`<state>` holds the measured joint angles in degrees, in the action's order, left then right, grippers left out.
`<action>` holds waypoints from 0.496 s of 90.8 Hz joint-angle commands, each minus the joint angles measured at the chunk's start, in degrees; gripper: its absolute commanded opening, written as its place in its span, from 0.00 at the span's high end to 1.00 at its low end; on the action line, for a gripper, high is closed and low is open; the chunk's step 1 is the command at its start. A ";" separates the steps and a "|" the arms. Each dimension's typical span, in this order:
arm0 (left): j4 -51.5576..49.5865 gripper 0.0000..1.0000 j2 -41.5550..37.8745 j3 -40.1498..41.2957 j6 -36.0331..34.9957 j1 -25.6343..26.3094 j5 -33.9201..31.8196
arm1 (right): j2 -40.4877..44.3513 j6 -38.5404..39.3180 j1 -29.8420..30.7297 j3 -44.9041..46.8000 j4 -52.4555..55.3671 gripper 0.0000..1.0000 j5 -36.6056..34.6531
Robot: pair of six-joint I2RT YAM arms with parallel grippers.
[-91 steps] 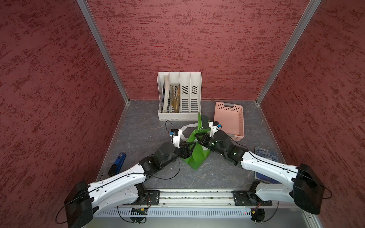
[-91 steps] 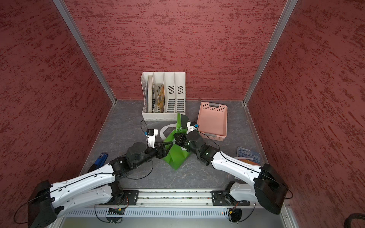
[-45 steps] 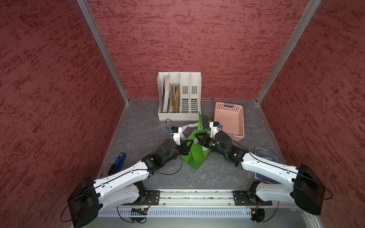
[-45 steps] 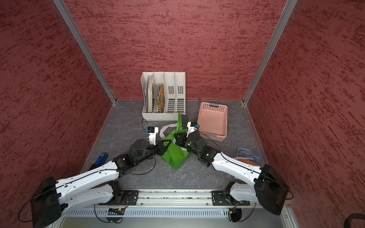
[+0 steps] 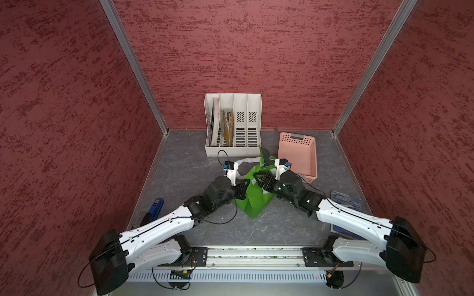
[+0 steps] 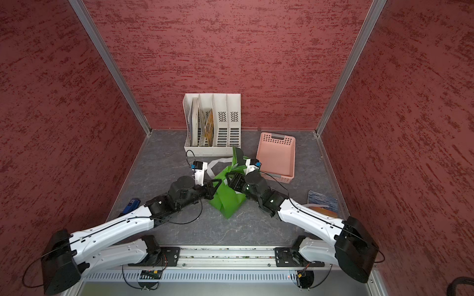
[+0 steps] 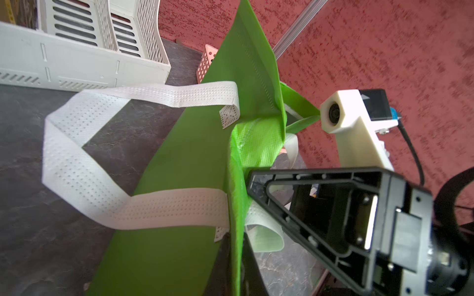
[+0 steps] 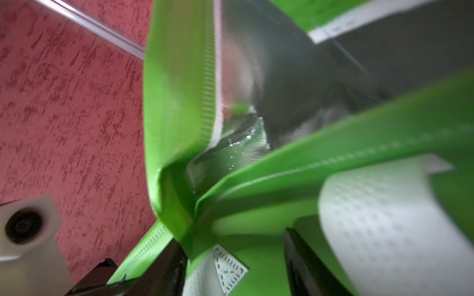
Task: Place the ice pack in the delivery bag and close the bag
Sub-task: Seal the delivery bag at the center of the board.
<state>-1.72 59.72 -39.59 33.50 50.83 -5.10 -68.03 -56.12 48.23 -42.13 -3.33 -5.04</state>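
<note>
Two grippers meet at the delivery bag (image 5: 252, 202): the left gripper (image 5: 245, 185) is pressed together on the bag's green rim, while the right gripper (image 5: 259, 179) stands spread, with green fabric and a white strap (image 8: 372, 217) between its jaws. The bag slumps on the grey desk (image 5: 195, 164) — silver lining showing — near a white file rack (image 5: 233, 123) and a pink basket (image 5: 297, 153). A book (image 5: 345, 201) lies flat beside the right arm, well apart from the bag.
</note>
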 commanded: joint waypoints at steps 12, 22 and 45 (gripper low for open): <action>-7.77 1.00 1.36 -5.23 -11.95 2.93 -4.06 | 7.53 5.82 -0.67 -12.24 27.00 0.17 -6.40; -8.56 1.00 2.46 -6.45 -14.54 3.88 -4.56 | 11.25 2.00 -2.38 -14.81 34.14 0.12 -7.63; -6.52 1.00 2.80 -6.37 -16.45 4.73 -2.92 | 8.03 -3.07 -8.65 -21.64 44.43 0.08 -6.21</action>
<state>-9.06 62.59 -45.25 19.64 54.89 -9.52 -57.71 -57.78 41.65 -62.65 34.70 -11.38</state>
